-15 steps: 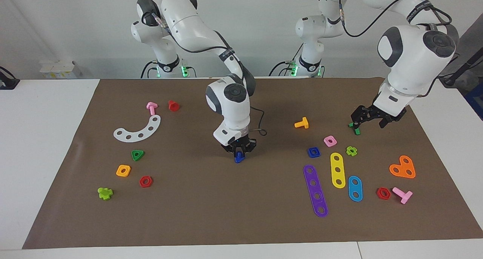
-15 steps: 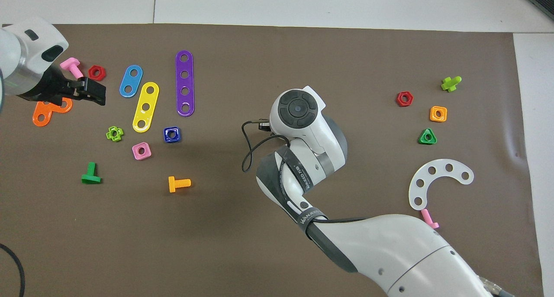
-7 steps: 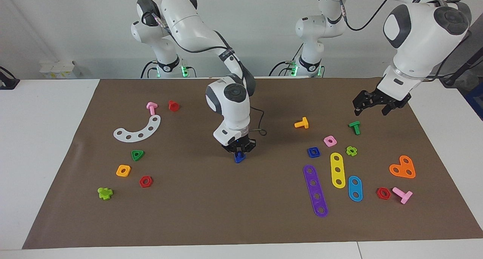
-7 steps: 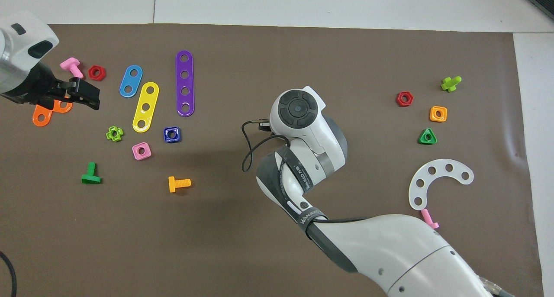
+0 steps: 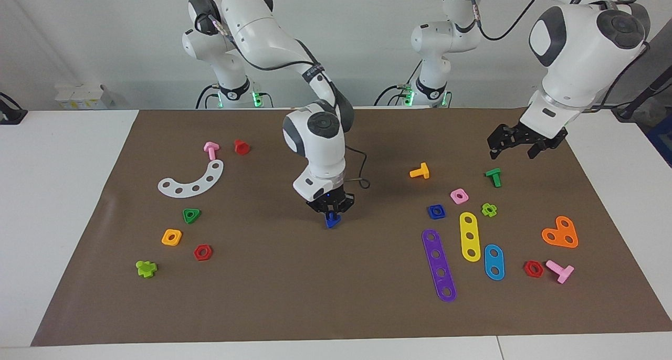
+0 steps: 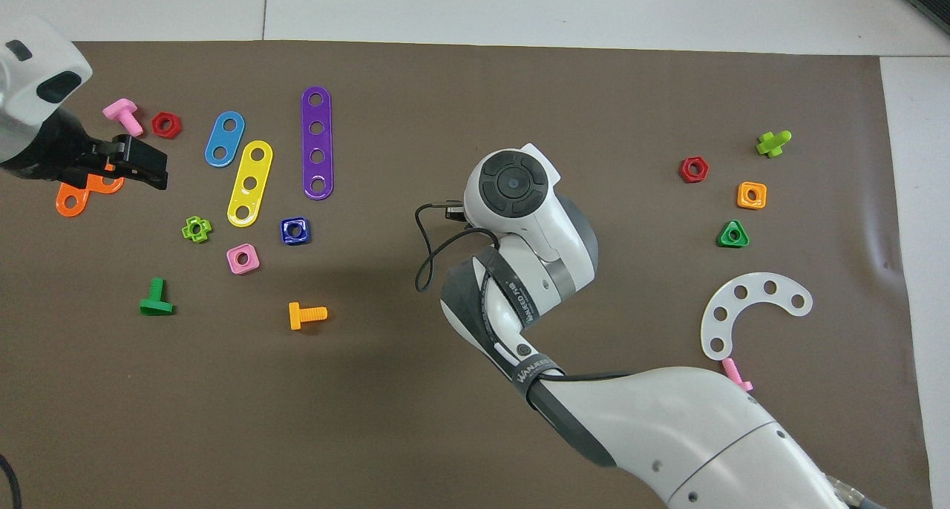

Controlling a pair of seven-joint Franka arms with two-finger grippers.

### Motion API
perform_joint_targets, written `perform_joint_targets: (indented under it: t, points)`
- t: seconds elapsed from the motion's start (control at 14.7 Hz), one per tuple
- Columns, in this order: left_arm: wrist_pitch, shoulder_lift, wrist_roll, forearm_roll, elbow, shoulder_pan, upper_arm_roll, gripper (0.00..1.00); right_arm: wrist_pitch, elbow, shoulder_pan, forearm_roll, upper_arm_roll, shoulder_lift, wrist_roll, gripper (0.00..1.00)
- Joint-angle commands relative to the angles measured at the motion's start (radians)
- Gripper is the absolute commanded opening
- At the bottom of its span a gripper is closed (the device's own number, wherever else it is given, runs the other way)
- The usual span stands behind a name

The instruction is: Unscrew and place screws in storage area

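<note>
The dark-blue screw is in my right gripper, which is shut on it and holds it point-down just above the middle of the brown paper mat. I cannot tell whether the screw touches the mat. In the overhead view the right arm's wrist hides both the screw and the gripper; the mat shows around it. My left gripper is open and empty, raised over the mat above a green screw. It also shows in the overhead view.
Toward the left arm's end lie an orange screw, a blue square nut, a pink nut and coloured strips. Toward the right arm's end lie a white curved strip, a green triangular piece and more nuts.
My left gripper has lifted away from the green screw, which stays lying on the mat. My right gripper with the blue screw has hardly moved.
</note>
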Motion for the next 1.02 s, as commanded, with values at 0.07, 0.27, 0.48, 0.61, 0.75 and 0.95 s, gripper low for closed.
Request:
perform_joint_targets:
  t: [0.07,0.27,0.48,0.61,0.75,0.95]
  points:
    - [0.026,-0.037,0.015,-0.016,-0.047,-0.006,0.011,1.00,-0.014,-0.214,-0.160,-0.020,0.010,-0.241,-0.121,0.00]
    - [0.026,-0.039,0.015,-0.016,-0.047,-0.006,0.009,1.00,-0.005,-0.297,-0.285,-0.018,0.011,-0.303,-0.259,0.00]
    - [0.023,-0.043,0.016,-0.016,-0.049,-0.006,0.009,1.00,0.054,-0.397,-0.375,-0.004,0.013,-0.332,-0.397,0.00]
    - [0.025,-0.053,0.016,-0.016,-0.047,-0.006,0.011,1.00,0.131,-0.487,-0.430,-0.003,0.014,-0.350,-0.468,0.00]
    - [0.023,-0.063,0.015,-0.016,-0.047,-0.003,0.011,1.00,0.199,-0.544,-0.441,0.011,0.014,-0.352,-0.482,0.00]
    - [0.020,-0.066,0.006,-0.016,-0.049,-0.003,0.011,1.00,0.217,-0.569,-0.454,0.016,0.014,-0.347,-0.509,0.00]
